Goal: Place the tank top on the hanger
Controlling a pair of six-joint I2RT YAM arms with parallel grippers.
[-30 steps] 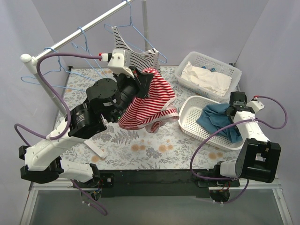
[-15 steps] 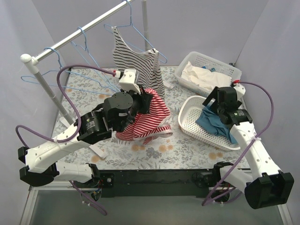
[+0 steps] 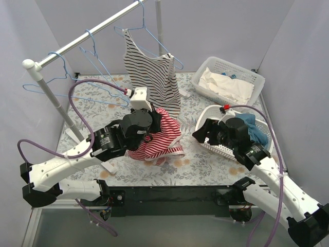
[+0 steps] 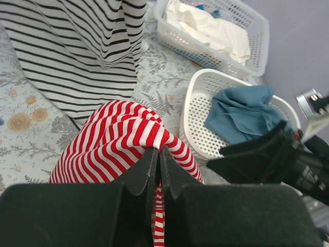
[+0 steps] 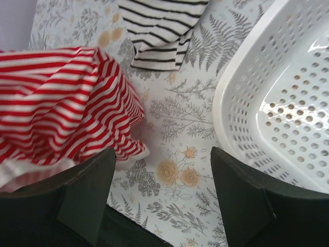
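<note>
We see one table (image 3: pixel 121 172) spread with a flowered cloth, and one metal rail (image 3: pixel 87 33) slanting over its far left corner. Two arms reach in from the near edge. To the right of the rail stand two white perforated plastic baskets: the one closer to it (image 3: pixel 245 74) holds crumpled white cloth (image 3: pixel 226 85), and the one further from it (image 3: pixel 209 138) holds a blue-teal garment (image 3: pixel 255 127). One black-and-white striped top (image 3: pixel 154 72) hangs from the rail on a thin light-blue wire hanger. We count at least two more of these hangers (image 3: pixel 91 40), empty, further along the rail, each a triangle with a curved hook. A tank top (image 3: pixel 163 135) lies bunched on the table on the near side of the rail, soft knit with thin red and white stripes and pale trim. Its upper fold is pinched in the left gripper (image 4: pixel 158 154), whose black fingers are pressed together on it. The right gripper (image 5: pixel 162 195) is spread wide beside the tank top, touching nothing.
</note>
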